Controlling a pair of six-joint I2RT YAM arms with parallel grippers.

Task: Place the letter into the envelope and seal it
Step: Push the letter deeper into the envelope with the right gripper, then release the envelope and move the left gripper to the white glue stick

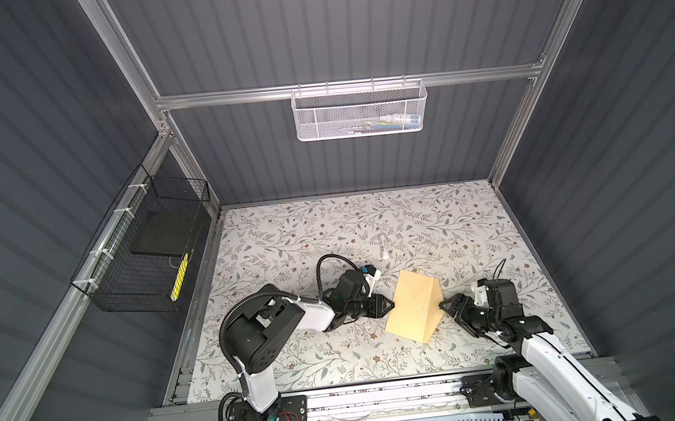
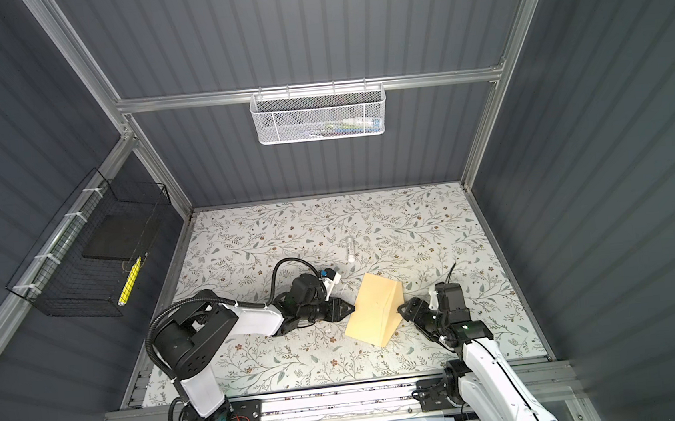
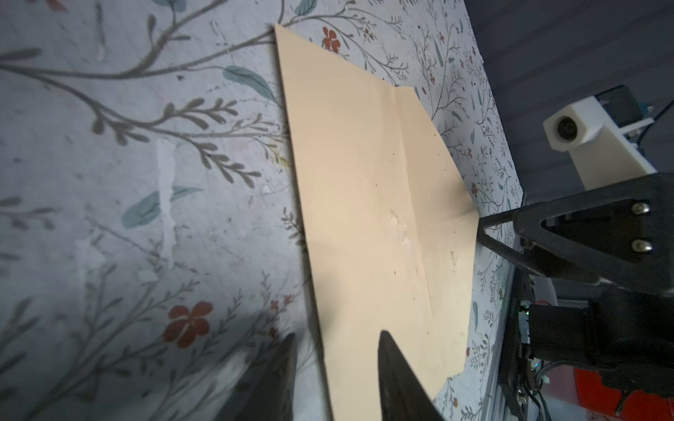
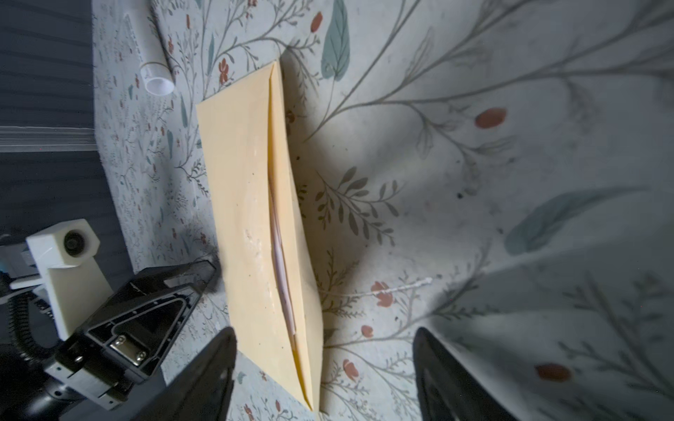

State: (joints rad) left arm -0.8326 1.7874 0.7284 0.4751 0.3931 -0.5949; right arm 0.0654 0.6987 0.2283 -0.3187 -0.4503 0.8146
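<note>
1. Tan kraft paper: the envelope [image 1: 413,305] [image 2: 371,310] lies on the floral table [image 1: 288,241], between my two grippers.
2. Hidden: the letter [image 4: 281,262] is inside. Only a pale sliver of its edge shows, through the gaping slit in the right wrist view. The top views do not show it. I can make out no gold mark on either paper.
3. Hard to read: my own fingers are blurred and cut off by the frame edge in both wrist views. Whether the flap is stuck down I cannot tell.
4. Axis: in both top views the envelope's long axis runs from far to near, with the near end leaning slightly left. The flap side faces right, and its point aims at my right gripper [image 3: 483,229].
5. Left gripper [image 1: 390,305] [image 3: 337,333]: jaws partly apart, straddling the envelope's left long edge without pinching it.
6. Right gripper [image 1: 444,305] [image 4: 324,328]: jaws spread wide and holding nothing, just beside the flap's point.
7. A white tube [image 1: 383,247] lies farther back, apart from the envelope.
</note>
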